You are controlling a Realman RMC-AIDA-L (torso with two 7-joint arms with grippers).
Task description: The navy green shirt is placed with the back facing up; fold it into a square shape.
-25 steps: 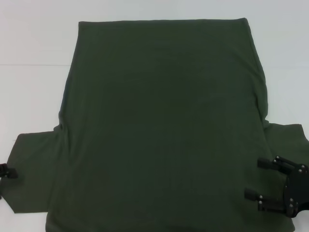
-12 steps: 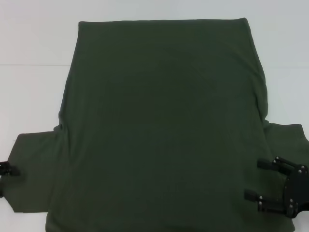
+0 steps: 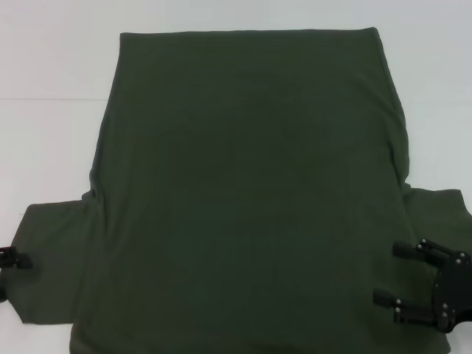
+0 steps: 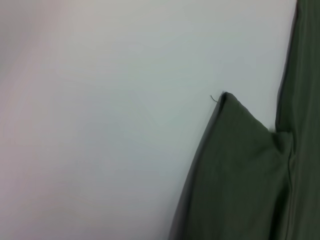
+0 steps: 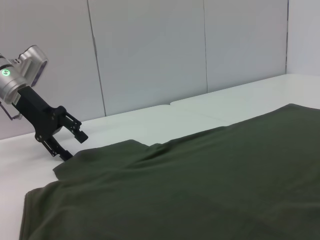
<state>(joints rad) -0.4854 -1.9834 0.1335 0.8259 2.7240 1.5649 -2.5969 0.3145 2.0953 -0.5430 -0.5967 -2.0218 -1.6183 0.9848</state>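
The navy green shirt (image 3: 243,192) lies flat on the white table with its plain back up, hem far from me and both sleeves near. My right gripper (image 3: 389,273) stands open just above the shirt, where the right sleeve (image 3: 435,214) joins the body, with nothing between its fingers. My left gripper (image 3: 9,274) shows only at the picture's left edge, by the outer end of the left sleeve (image 3: 51,258). In the right wrist view the left gripper (image 5: 74,146) is open at that sleeve's (image 5: 105,160) edge. The left wrist view shows the shirt's (image 4: 240,175) sleeve corner on the table.
The white table (image 3: 51,74) extends to the left, the right and beyond the hem. Grey wall panels (image 5: 150,50) stand behind the table in the right wrist view.
The left gripper's visible finger has crept very slightly toward the sleeve. The right gripper and the shirt stay put.
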